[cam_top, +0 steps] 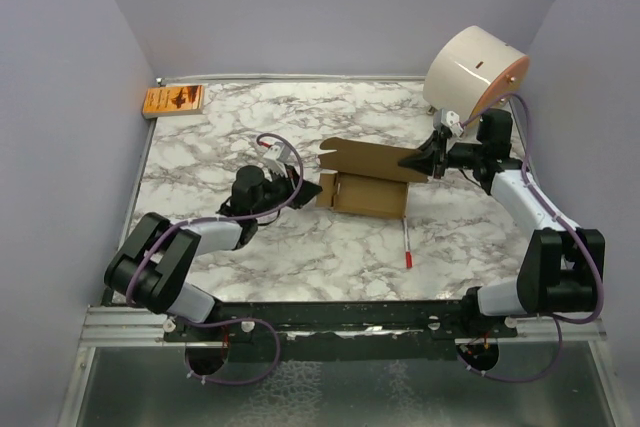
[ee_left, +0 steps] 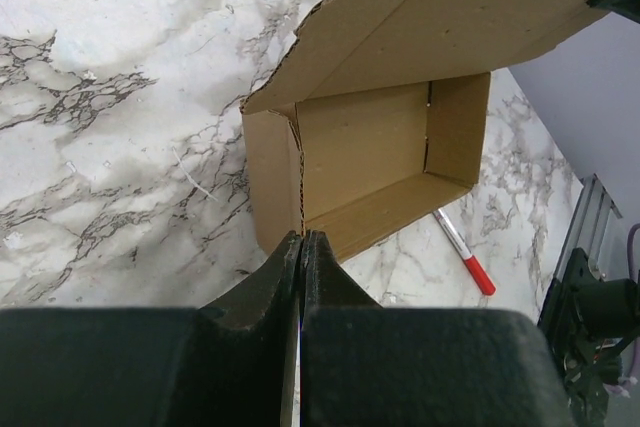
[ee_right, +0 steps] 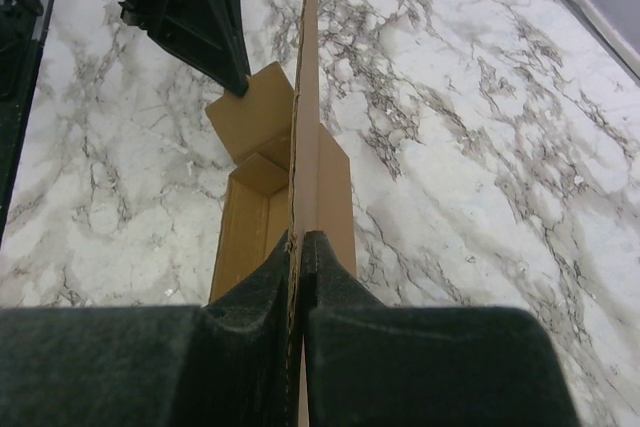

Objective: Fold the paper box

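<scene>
While the right pincer [ee_right: 298,239] pinches the paper box [cam_top: 365,194] by its raised lid [ee_right: 307,97], the box's long body runs straight ahead from the closed left pincer [ee_left: 302,239], whose tips touch its near corner.

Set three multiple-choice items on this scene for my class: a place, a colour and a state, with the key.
1. Relative to the paper box, the pen lies: A) inside it; B) on its near side; C) behind it.
2. The packet in the far-left corner is: A) orange; B) green; C) blue.
3. The box's lid is: A) taped shut; B) torn off; C) raised, pinched by the right gripper.
Key: B, it lies outside the near wall; A, its cover is orange; C, the jaws clamp its edge.
</scene>
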`<state>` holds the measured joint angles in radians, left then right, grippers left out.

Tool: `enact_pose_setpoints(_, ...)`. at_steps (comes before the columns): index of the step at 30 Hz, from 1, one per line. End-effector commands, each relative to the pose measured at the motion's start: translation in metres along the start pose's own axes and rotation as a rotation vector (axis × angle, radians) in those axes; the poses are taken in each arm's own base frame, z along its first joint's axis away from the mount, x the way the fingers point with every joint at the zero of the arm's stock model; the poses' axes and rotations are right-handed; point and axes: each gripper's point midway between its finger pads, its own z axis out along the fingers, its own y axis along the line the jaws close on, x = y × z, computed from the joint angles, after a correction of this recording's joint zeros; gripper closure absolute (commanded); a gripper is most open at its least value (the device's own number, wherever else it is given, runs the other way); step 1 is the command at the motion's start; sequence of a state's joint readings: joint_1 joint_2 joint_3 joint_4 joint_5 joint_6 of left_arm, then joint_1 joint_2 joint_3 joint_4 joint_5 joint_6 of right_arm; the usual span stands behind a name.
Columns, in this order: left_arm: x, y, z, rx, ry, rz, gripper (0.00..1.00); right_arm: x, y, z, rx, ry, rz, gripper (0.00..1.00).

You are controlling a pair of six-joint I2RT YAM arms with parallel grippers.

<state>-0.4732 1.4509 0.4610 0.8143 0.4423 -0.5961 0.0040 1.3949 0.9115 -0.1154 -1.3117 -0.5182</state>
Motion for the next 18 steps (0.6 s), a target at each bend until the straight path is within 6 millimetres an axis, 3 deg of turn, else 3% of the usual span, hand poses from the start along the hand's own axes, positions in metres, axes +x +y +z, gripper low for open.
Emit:
enact_pose_setpoints(1,-0.004,-0.009,0.009,0.058,-0.004,0.021,1.0,-0.002,-0.005,0.0,0.014,-0.007,-0.02,0.99)
enact_pose_setpoints(9,0.0,-0.006,0.019,0.079,0.023,0.039,0.95,0.004,-0.006,0.001,0.008,0.002,-0.005,0.99)
enact_pose_setpoints(18,0.003,-0.004,0.022,0.094,0.039,0.046,0.77,0.006,-0.007,0.001,0.006,0.005,-0.002,0.99)
